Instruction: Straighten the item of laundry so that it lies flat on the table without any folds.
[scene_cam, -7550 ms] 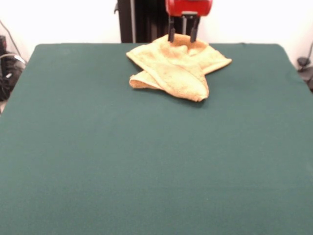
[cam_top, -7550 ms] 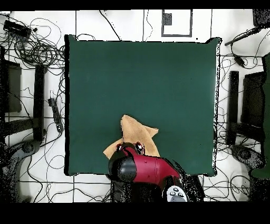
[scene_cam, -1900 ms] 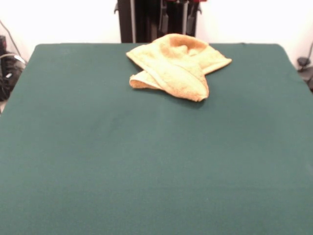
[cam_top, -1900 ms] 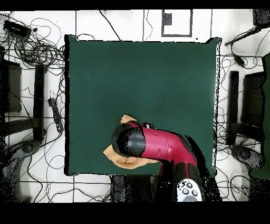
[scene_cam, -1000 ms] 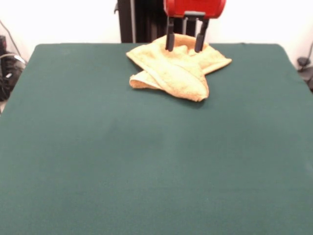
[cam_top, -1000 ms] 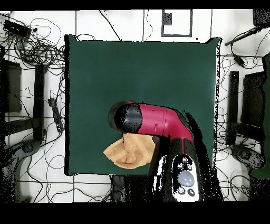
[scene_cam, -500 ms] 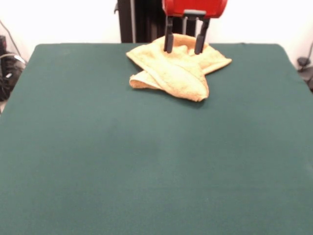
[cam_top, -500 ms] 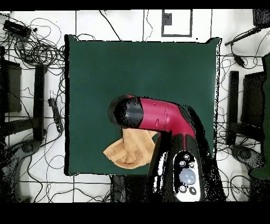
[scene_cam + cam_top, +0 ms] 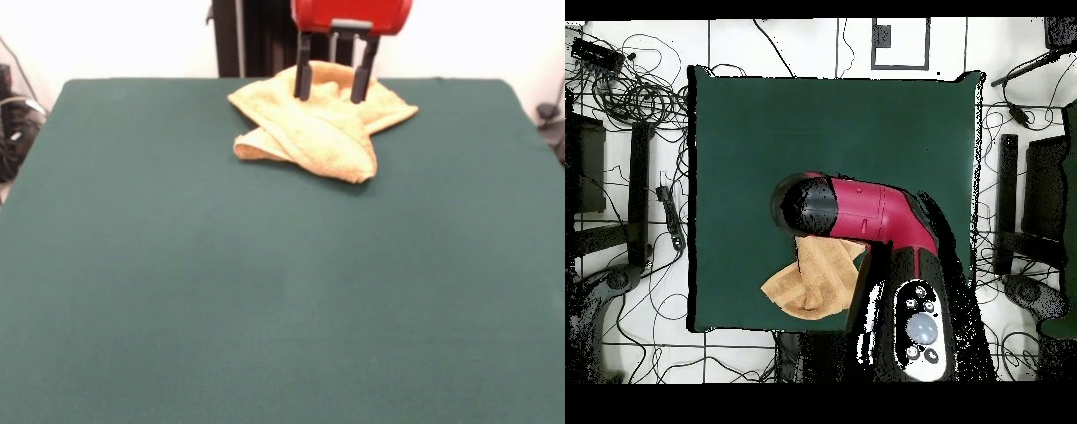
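The item of laundry (image 9: pixel 318 119), a yellow-orange towel, lies crumpled and folded over itself near the far edge of the green table (image 9: pixel 265 283). In the overhead view the towel (image 9: pixel 815 285) shows below the arm, by the table's bottom edge. My gripper (image 9: pixel 331 95) hangs open high over the table's middle, just past the towel's near end, its two dark fingers (image 9: pixel 303 78) spread apart with the tips well above the cloth. Nothing is held between them. In the overhead view the red arm (image 9: pixel 855 215) hides the gripper.
Cables and stands (image 9: pixel 625 90) lie on the floor around the table. A black column (image 9: pixel 256 40) stands behind the table's far edge.
The gripper rose and has moved across to just past the towel's near end. The towel has not moved.
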Motion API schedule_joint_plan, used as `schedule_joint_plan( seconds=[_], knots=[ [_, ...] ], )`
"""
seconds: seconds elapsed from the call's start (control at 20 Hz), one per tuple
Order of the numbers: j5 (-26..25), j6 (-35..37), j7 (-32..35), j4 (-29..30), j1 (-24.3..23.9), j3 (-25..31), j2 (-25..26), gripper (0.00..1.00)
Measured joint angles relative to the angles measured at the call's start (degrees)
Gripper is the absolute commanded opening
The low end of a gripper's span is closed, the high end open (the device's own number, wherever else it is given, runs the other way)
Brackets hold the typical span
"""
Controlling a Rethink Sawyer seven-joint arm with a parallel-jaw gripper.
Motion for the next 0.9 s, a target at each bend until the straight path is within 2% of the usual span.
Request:
schedule_joint_plan(
  seconds=[0.45,0.9],
  knots=[
    [-0.1,0.0,0.0,-0.2,0.0,0.1,4.5,1.0],
    [-0.2,0.0,0.0,-0.2,0.0,0.1,6.4,1.0]
  ],
)
